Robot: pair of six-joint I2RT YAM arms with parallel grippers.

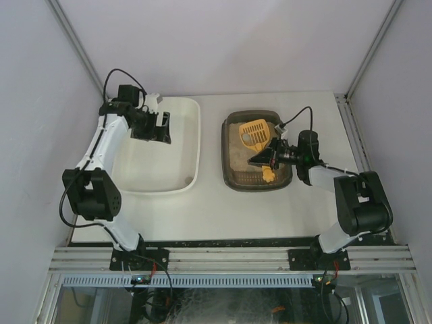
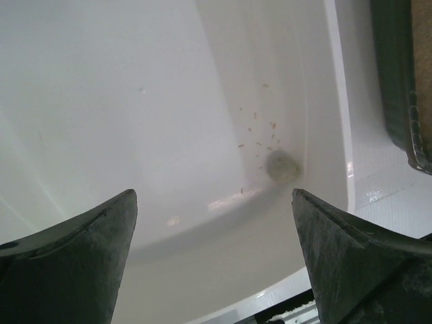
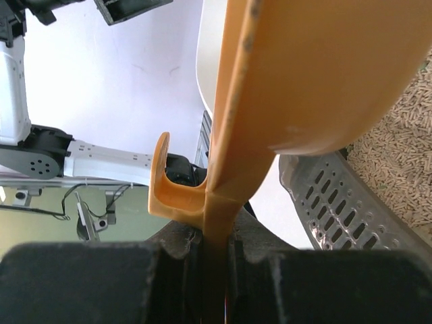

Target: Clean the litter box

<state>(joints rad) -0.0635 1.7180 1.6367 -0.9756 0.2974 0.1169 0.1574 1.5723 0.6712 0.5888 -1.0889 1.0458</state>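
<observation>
One litter box (image 1: 225,152) right; one white tub (image 1: 197,145) left, one clump (image 2: 281,165) inside. Right claw (image 1: 270,158) clamps one orange scoop (image 1: 257,133) over box. Left claw (image 1: 162,128) wide above tub.

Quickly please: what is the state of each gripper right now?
Left gripper: open, holding nothing.
Right gripper: closed on the handle of the yellow scoop.

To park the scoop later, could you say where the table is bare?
The wide near table strip before the white tub and litter box, and the narrow lane between them. Crowded over the litter box: right gripper with orange scoop.
</observation>
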